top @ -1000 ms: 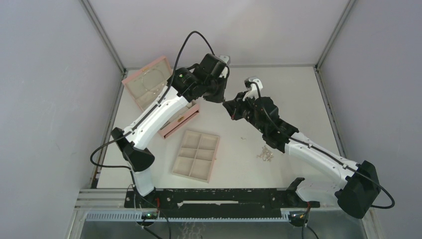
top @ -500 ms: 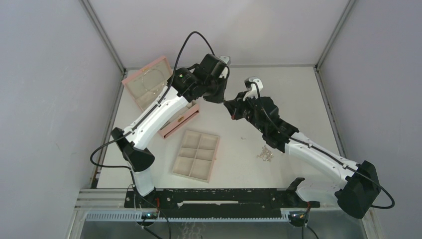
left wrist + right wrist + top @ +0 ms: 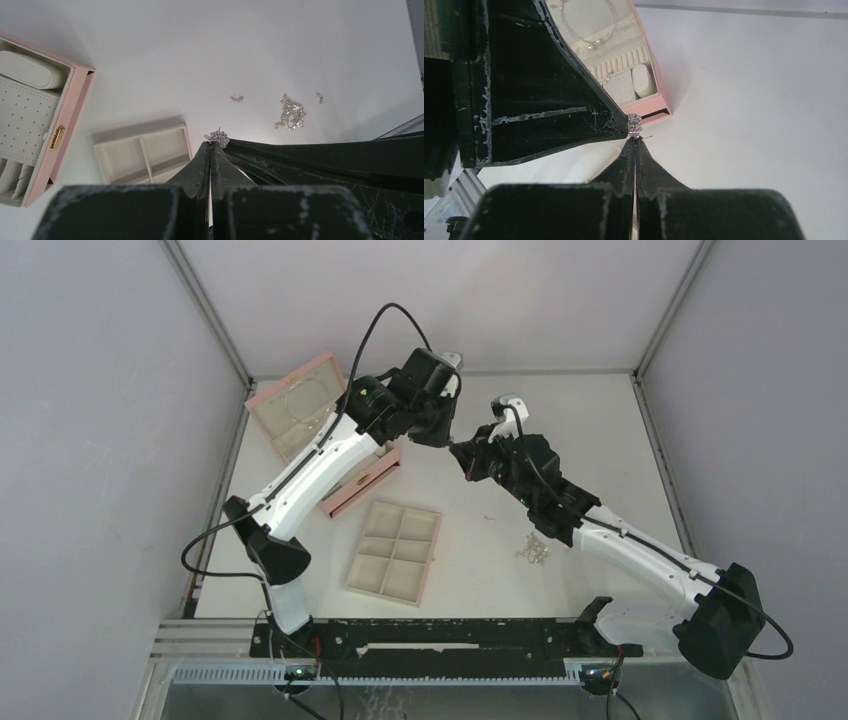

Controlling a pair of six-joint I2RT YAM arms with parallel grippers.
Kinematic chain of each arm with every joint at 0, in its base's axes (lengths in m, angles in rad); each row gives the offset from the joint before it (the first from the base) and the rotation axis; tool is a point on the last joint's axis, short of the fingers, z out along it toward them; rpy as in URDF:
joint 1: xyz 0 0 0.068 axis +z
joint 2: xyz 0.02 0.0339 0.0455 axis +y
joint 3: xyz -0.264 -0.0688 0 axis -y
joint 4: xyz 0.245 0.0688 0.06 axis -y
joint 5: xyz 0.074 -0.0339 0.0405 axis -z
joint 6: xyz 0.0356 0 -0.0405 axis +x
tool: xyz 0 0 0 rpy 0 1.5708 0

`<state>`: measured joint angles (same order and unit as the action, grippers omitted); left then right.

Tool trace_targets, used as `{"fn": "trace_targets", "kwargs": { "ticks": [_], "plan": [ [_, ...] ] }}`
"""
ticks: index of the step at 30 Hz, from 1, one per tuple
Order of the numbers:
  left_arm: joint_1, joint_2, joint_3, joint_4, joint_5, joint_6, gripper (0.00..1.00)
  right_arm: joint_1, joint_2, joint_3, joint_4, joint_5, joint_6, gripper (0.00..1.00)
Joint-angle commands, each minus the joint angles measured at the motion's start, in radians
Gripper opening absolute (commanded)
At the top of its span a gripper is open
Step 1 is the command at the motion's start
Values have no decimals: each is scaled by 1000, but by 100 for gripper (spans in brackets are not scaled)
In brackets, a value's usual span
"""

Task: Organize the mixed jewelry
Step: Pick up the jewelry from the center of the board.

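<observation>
A small sparkling silver earring (image 3: 218,137) hangs in the air above the table, pinched between two gripper tips that meet point to point. My left gripper (image 3: 211,144) is shut with the earring at its tip. My right gripper (image 3: 636,141) is shut too, the same earring (image 3: 634,125) sitting right at its tip with a thin pin sticking out sideways. From above, the left gripper (image 3: 447,443) and the right gripper (image 3: 458,453) touch over the table's middle back. More of the mixed jewelry lies on the table: a tangled silver pile (image 3: 532,550) and a tiny piece (image 3: 490,516).
A pink box (image 3: 300,405) stands open at the back left, a thin ring-shaped chain (image 3: 589,25) in its lid part. Its lower section (image 3: 360,483) lies under my left arm. A beige six-compartment tray (image 3: 395,552) sits in front of it.
The right gripper's jaws have closed the last bit onto the earring. Both arms stay almost where they were.
</observation>
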<state>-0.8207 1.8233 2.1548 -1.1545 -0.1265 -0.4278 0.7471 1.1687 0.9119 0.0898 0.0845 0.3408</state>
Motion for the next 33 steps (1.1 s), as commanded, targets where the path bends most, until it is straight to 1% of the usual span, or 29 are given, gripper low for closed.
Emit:
{"fn": "trace_targets", "kwargs": {
  "ticks": [1, 11, 17, 26, 31, 33],
  "plan": [
    [-3, -42, 8, 10, -7, 9, 0, 3, -39, 48, -3, -5, -22, 0],
    [-2, -40, 7, 11, -7, 21, 0, 3, -54, 48, -29, -4, -26, 0],
    [-1, -38, 3, 12, 0, 33, 0, -9, -58, 48, -37, -45, -13, 0],
    [-2, -49, -12, 34, 23, 67, 0, -164, -62, 48, -43, -283, 108, 0],
    [-1, -47, -17, 40, 36, 77, 0, -208, -45, 94, -85, -398, 89, 0],
    [-3, -46, -19, 41, 41, 81, 0, -221, -38, 114, -126, -447, 80, 0]
  ]
}}
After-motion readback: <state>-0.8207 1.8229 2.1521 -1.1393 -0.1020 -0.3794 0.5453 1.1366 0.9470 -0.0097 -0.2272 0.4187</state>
